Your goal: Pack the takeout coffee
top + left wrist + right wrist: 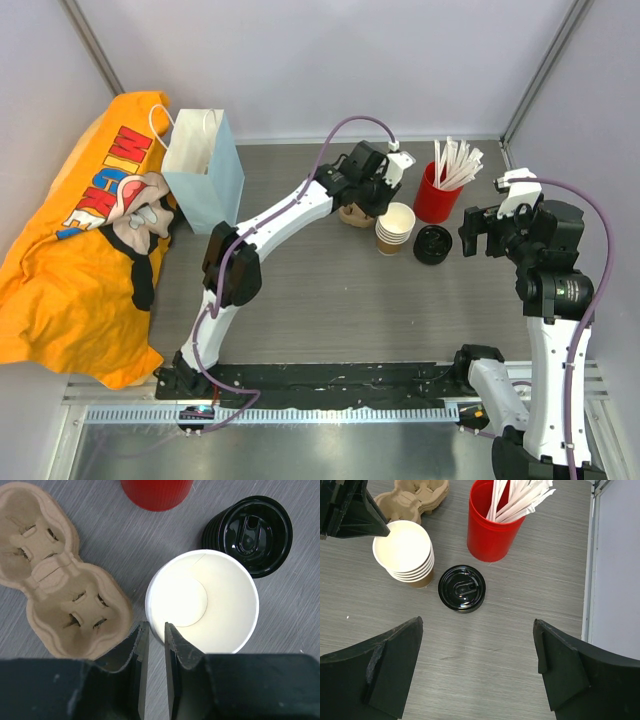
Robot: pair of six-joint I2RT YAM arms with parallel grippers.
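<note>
Two arms up, and the left one is at the cup stack.

I have the left gripper (156,630) on the stack of brown cups (395,228), far and right of centre on the worktop (330,320). Its jaws are down to a narrow slit astride the left rim of the top cup (220,605), one finger inside and one outside. Whether they actually pinch the paper, I cannot tell. The pulp cup carrier (55,580) lies just left of the stack and the pile of black lids (462,588) just right. The red tumbler (490,535) of wrapped straws stands beyond the lids. The right gripper (477,625) hangs right of the lids, jaws wide open, holding nothing. A pale blue paper bag (205,170) stands far left. I can't make out a lidded takeout coffee in any view.
</note>
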